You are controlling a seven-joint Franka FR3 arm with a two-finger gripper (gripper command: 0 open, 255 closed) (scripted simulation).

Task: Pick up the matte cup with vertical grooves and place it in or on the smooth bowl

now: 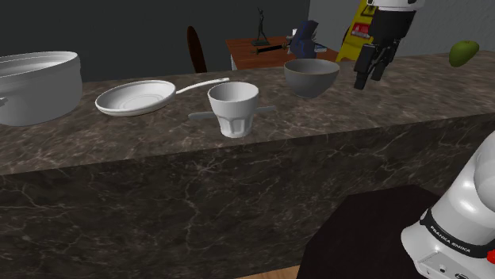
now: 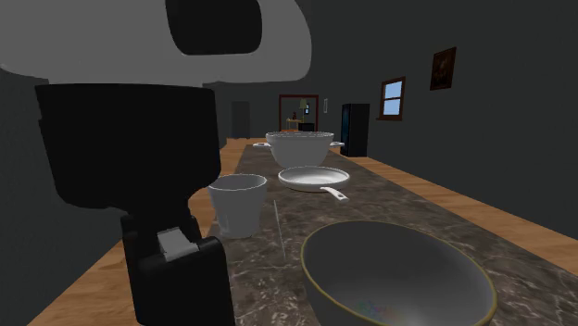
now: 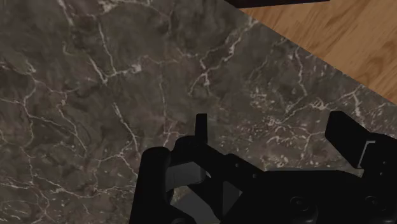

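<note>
- Over the counter (image 1: 357, 119), at the shoulder view's right end of the line-up, is where my gripper (image 1: 371, 74) hangs, pointing down at bare marble.
- Fingers (image 3: 200, 129) are spread wide with nothing between them in the wrist view, so I'm empty-handed.
- Cup (image 1: 232, 108) stands upright on the counter, mouth up. Its grooves run top to bottom, so its long axis is vertical.
- The bit that matters: the cup is off to the shoulder view's left of me, and the bowl (image 1: 312, 77) sits between us. I'm near the bowl and well apart from the cup.
- So I reckon the move is a slide left, past or over the bowl, then straight down around the cup's sides. Gotta clear the bowl's rim on the way.
- A thin grey thing (image 1: 266, 107) lies just behind the cup, can't tell what it is. Pan (image 1: 135, 97) is further left and shouldn't matter.
</note>
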